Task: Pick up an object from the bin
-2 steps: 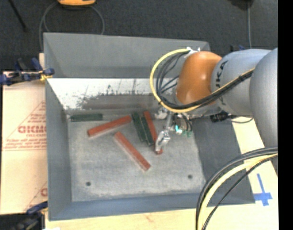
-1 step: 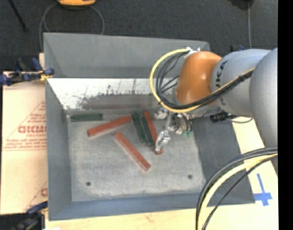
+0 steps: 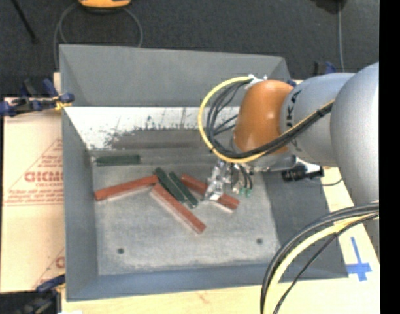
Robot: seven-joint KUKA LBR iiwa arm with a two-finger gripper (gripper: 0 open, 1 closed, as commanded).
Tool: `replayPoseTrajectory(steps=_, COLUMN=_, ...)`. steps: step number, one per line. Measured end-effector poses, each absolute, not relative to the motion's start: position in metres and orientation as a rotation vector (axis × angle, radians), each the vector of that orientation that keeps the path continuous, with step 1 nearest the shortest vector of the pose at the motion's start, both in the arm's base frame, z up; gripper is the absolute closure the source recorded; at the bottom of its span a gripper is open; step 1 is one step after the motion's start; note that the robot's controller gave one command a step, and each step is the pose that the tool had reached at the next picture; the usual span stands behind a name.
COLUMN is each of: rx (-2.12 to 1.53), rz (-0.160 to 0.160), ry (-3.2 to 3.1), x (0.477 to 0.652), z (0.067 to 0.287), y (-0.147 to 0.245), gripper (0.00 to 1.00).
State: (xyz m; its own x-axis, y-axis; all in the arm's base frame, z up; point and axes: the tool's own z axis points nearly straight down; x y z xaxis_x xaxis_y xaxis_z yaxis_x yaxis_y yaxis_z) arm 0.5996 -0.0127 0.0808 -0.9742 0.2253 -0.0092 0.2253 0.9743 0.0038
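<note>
Gripper is being held low in the grey bin, right of centre, at a short red-brown bar. Whether it is spread or pressed together cannot be told. The step is being judged as approach for a grasp, with closing across that bar alone being called for next. Two dark green bars are crowding it just beside, lying over a long red-brown bar. A far red-brown bar and a back green bar are lying well apart.
</note>
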Motion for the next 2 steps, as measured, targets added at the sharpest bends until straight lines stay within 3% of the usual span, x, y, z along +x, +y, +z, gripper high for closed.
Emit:
replayPoseTrajectory(steps=1, rx=0.354, rz=0.004, ry=3.112, x=0.600, z=0.081, y=-0.013, gripper=1.00)
replayPoseTrajectory(steps=2, rx=0.499, rz=0.001, ry=3.096, x=0.574, z=0.224, y=-0.019, gripper=1.00)
